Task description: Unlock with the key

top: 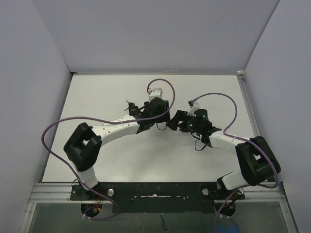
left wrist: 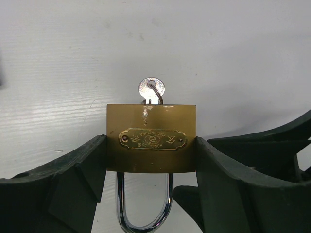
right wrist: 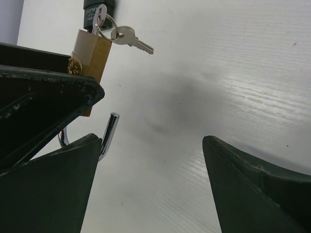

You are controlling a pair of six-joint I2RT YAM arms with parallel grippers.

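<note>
2 arms, top view: left claw [top: 156, 112] and right claw [top: 176, 121] meet over the white surface [top: 97, 97], close together; the lock is too small to tell.
Left wrist view: left claw clamps the flat sides of a rectangular brass padlock [left wrist: 151, 138], chrome shackle [left wrist: 144, 221] pointing down, small silver key [left wrist: 151, 90] seated in its keyway.
Right wrist view: right claw wide and empty, near the padlock; a spare key [right wrist: 131, 39] dangles from the ring.
Handling: likely heavy, rigid, slick metal; pinch the seated key's round head.

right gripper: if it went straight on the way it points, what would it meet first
Probably just the bare table: nothing stands before the open right gripper. The padlock, held in the left gripper, sits left of that line, though depth is unclear.
</note>
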